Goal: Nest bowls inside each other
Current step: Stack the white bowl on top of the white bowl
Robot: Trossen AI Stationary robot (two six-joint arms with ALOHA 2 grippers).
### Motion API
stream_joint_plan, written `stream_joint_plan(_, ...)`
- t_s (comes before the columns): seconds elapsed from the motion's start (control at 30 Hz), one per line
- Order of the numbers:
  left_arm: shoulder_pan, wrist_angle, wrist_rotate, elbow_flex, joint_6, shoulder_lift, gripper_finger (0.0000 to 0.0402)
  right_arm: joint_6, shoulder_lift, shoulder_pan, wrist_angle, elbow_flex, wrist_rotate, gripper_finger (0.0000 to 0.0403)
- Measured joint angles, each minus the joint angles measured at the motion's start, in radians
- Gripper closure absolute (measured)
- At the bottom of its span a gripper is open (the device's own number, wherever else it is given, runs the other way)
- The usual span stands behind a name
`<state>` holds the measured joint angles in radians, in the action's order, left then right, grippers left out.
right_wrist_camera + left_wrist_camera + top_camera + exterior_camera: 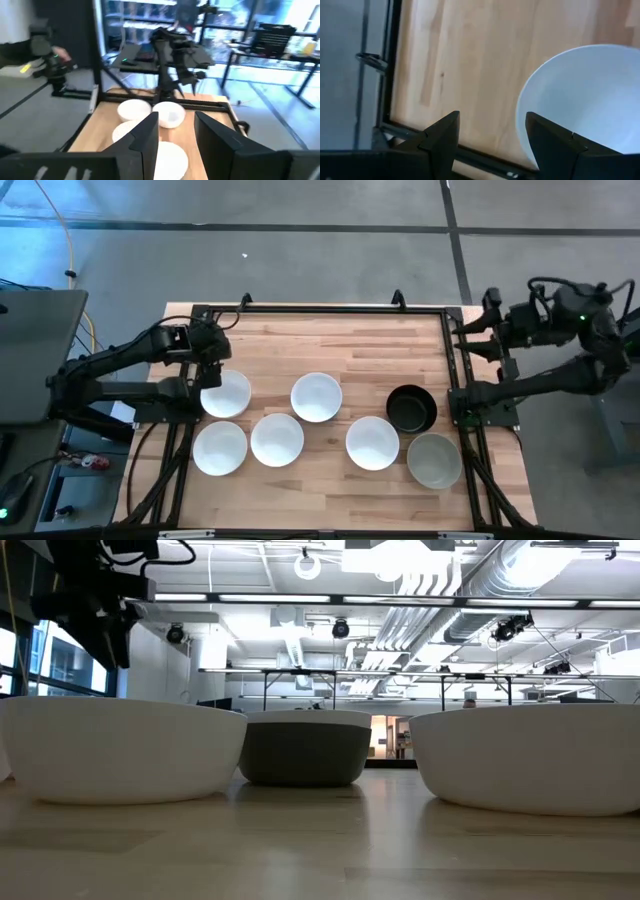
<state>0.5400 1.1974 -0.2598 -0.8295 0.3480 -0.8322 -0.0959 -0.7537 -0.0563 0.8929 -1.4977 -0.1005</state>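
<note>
Several round bowls stand upright on the wooden table [330, 340]. White bowls sit at the far left [228, 395], the middle [316, 397], the near left [220, 448], beside that one [277, 439] and to the near right [372, 443]. A black bowl [411, 408] and a grey bowl [434, 460] stand at the right. My left gripper [212, 372] [490, 135] hangs open, pointing down over the far-left white bowl's [585, 100] left rim, with bare wood between its fingers. My right gripper [470, 335] [175, 135] is open and empty, drawn back high at the table's right edge.
A black frame [320, 310] runs round the table's edges. The wood along the far edge is bare. The near row of bowls has a wide gap in it, and the black and grey bowls almost touch.
</note>
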Motion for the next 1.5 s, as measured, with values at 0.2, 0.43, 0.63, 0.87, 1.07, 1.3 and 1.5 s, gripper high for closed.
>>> stream_joint_plan(0.2,0.069,0.001,0.042,0.000,0.030,-0.033,0.0186,0.071,0.138,0.000,-0.081,0.212,0.030,0.0284)
stream_joint_plan(0.43,0.150,0.001,0.184,0.000,0.041,-0.119,0.0186,0.098,0.252,0.000,-0.186,0.371,0.030,0.0284)
stream_joint_plan(0.63,0.189,-0.036,0.234,0.000,0.074,-0.220,0.0186,0.133,0.292,0.000,-0.213,0.431,0.022,0.0284)
stream_joint_plan(0.87,0.207,-0.065,0.282,0.000,0.099,-0.351,0.0186,0.133,0.296,0.000,-0.218,0.454,0.020,0.0284)
stream_joint_plan(1.07,0.207,-0.084,0.283,0.035,0.118,-0.427,0.0186,0.133,0.296,0.000,-0.217,0.454,0.018,0.0284)
stream_joint_plan(1.3,0.206,-0.140,0.272,0.149,0.104,-0.418,0.0191,0.116,0.296,0.000,-0.217,0.454,0.018,0.0284)
stream_joint_plan(1.5,0.206,-0.144,0.271,0.128,0.097,-0.378,0.0221,0.094,0.296,0.000,-0.242,0.454,0.018,0.0284)
